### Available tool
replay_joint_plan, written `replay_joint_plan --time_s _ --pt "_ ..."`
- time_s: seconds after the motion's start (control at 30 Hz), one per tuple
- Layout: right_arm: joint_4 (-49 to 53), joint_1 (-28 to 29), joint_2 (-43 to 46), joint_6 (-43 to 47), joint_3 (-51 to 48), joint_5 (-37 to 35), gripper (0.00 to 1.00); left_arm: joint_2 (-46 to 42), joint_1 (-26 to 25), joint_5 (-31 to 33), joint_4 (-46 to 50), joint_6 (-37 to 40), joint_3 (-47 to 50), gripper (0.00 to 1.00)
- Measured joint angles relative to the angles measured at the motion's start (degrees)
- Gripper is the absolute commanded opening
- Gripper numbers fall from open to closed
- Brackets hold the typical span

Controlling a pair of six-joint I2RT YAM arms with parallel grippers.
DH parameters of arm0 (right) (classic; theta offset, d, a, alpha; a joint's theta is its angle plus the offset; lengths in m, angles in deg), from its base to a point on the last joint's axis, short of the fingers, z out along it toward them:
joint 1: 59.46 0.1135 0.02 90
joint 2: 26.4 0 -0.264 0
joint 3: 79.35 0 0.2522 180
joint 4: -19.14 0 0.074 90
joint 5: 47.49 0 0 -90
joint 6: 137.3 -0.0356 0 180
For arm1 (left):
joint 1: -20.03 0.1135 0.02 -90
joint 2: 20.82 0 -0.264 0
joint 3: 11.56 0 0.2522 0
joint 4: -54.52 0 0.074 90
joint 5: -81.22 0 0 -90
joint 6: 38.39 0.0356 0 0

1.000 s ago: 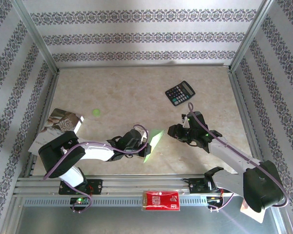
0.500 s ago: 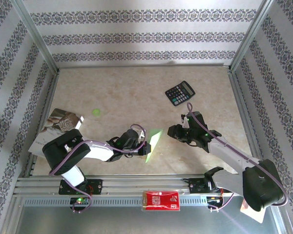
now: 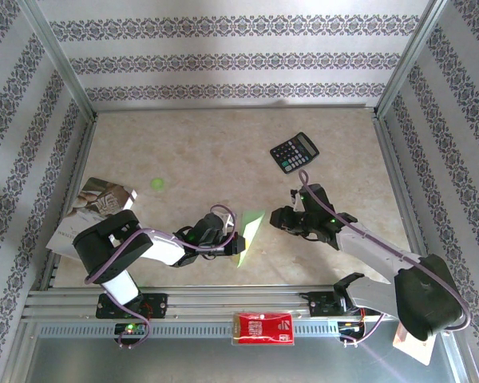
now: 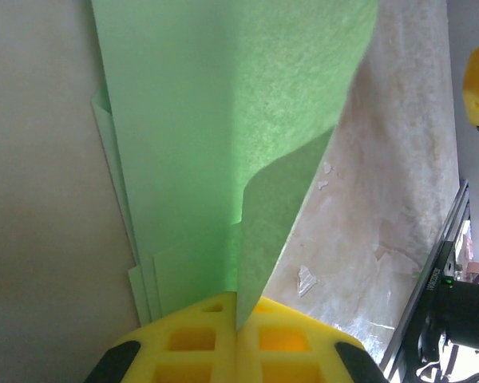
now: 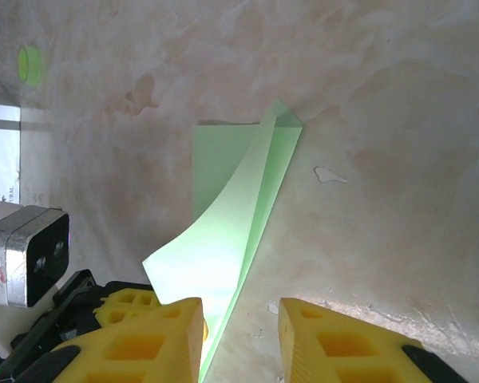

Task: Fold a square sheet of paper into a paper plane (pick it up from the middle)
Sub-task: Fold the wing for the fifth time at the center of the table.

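Looking down on a beige marbled tabletop (image 3: 199, 152), boxed in by pale walls (image 3: 239, 48) with dark floral bands and silver frame posts (image 3: 60, 60), edged near by an aluminium rail (image 3: 223, 297), under soft even light.

Fig.: Paper plane (image 3: 250, 230), light green, part-folded w/ centre crease, slim & pointed, one flap curling up, near-centre of table (image 3: 207, 152).

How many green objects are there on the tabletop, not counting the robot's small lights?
2. The folded green paper sits front centre, pinched by the left gripper; the small round green dot lies farther back on the left. More could lie hidden beneath the robot.
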Motion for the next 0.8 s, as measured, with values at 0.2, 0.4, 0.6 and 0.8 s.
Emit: replay_joint_plan --time_s 0.2,0.4,0.6,0.8 --pt "-0.35 1.09 -1.62 0.00 0.04 -0.20 0.31 0.44 0.00 0.22 -1.84 -1.42 0.72 0.00" --pt "-0.72 1.92 -2.43 0.00 0.17 -0.22 0.30 0.44 0.00 0.72 -3.34 -2.16 1.55 0.00" --pt "-2.47 4.35 -3.85 0.39 0.61 -0.66 0.25 0.44 0.00 1.33 -4.57 -3.63 2.25 0.00" --pt "-5.31 8.55 -9.33 1.92 4.15 -1.27 0.14 0.42 0.00 1.60 -4.61 -4.79 2.36 0.00"
